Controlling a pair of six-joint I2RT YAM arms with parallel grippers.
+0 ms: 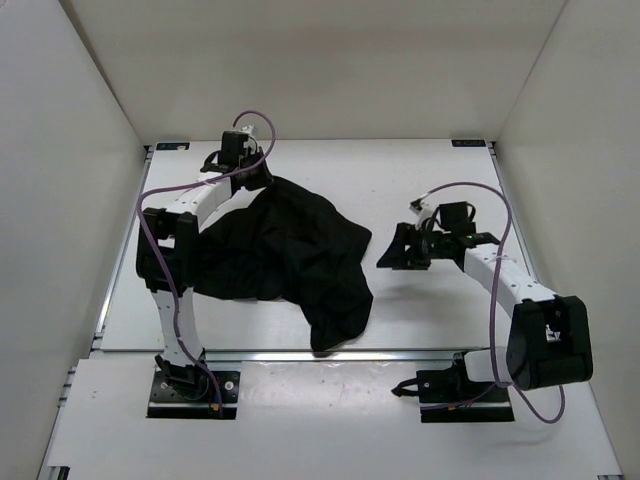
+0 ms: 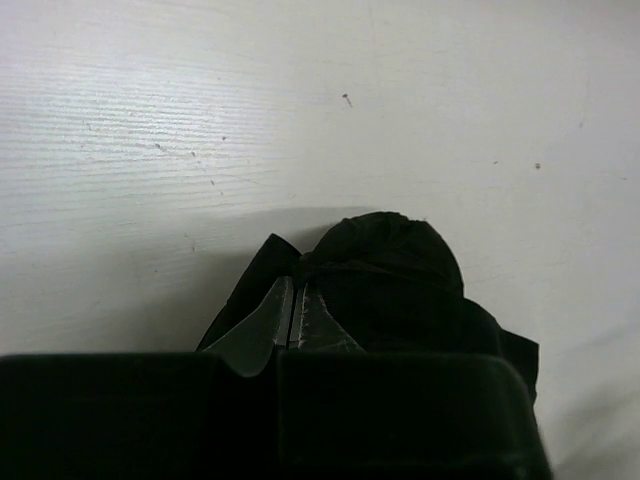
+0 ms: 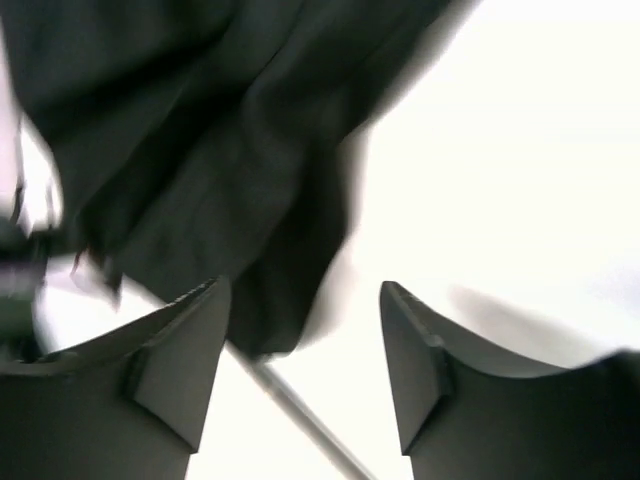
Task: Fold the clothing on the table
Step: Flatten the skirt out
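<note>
White table [image 1: 420, 180], plain white walls [image 1: 320, 60]

We read this as a robotics lab cell — bare white walls [image 1: 320, 60] box in a white bench [image 1: 410, 170], and the left arm [image 1: 168, 320] and right arm [image 1: 500, 280], trailing purple cables [image 1: 140, 218], stand bolted to black plates [image 1: 228, 395] at its near edge.
</note>
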